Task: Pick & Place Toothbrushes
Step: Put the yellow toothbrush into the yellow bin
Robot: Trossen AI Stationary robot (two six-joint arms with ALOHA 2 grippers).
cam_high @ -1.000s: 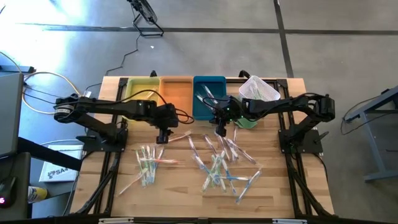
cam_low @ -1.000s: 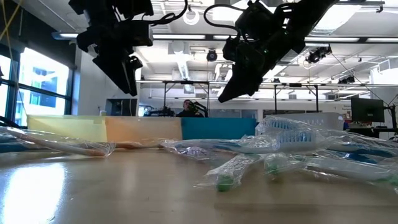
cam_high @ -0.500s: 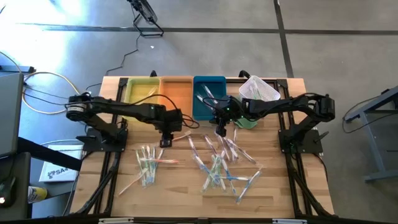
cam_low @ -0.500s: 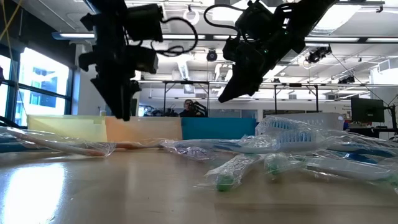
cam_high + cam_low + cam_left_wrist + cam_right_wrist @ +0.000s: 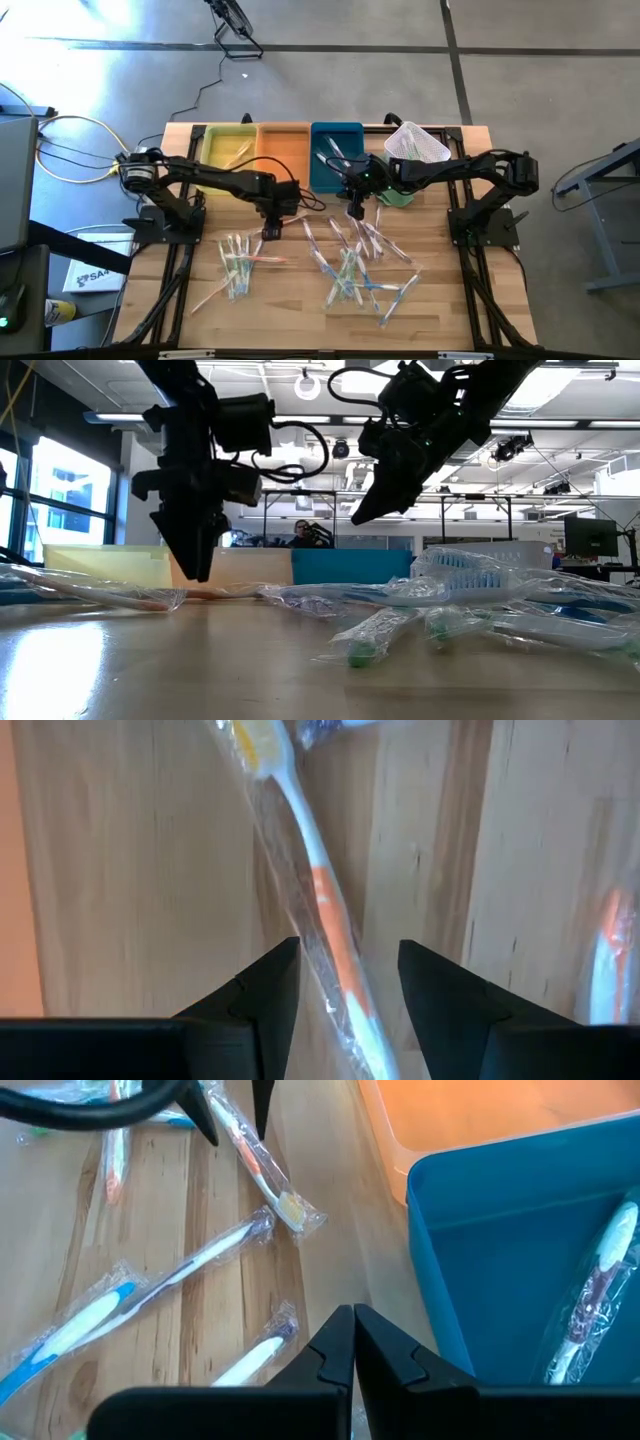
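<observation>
The left gripper stood apart over an orange-handled toothbrush lying on the table. The right gripper was closed, empty. Light, stiff, with a slippery wrapper; best pinched mid-handle.

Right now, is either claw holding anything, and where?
Nothing held. Left claw is open astride the orange-handled toothbrush, not gripping; right claw is shut, empty.

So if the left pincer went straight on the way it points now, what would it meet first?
Most likely the wrapped orange-and-white toothbrush: the open left pincer straddles it, with the wooden table just beneath. How much gap remains is unclear.
</observation>
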